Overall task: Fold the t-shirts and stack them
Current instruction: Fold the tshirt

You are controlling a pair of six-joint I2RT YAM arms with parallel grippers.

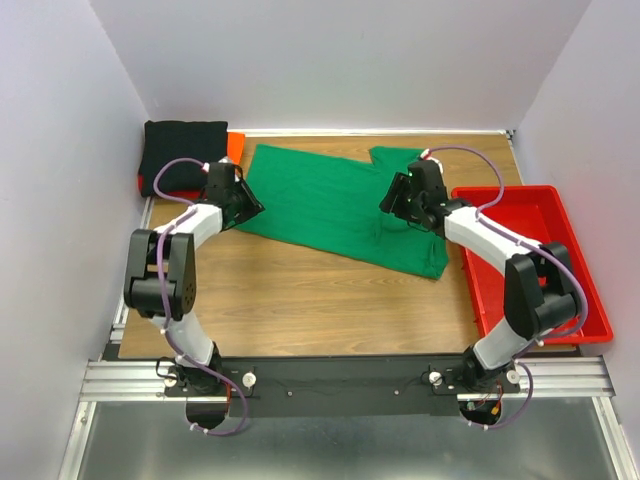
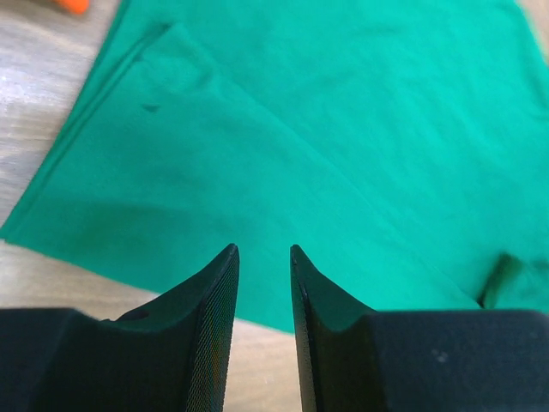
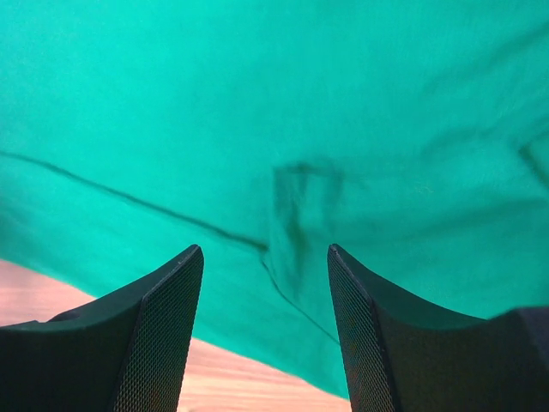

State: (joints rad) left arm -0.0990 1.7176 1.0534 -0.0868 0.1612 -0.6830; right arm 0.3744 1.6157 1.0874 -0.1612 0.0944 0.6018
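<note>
The green t-shirt (image 1: 325, 205) lies partly folded across the middle of the wooden table. It fills the left wrist view (image 2: 343, 129) and the right wrist view (image 3: 274, 112). A folded black t-shirt (image 1: 183, 155) sits at the back left, on top of a red and an orange t-shirt (image 1: 236, 146) that show at its front, left and right edges. My left gripper (image 1: 248, 205) hovers at the green shirt's left edge, jaws a little apart and empty (image 2: 263, 249). My right gripper (image 1: 392, 200) is over the shirt's right part, jaws wide open and empty (image 3: 266, 249).
A rigid red plastic tray (image 1: 560, 300) stands at the right edge of the table. White walls close in the left, back and right sides. Bare wood (image 1: 320, 300) shows between the green shirt and the arm bases.
</note>
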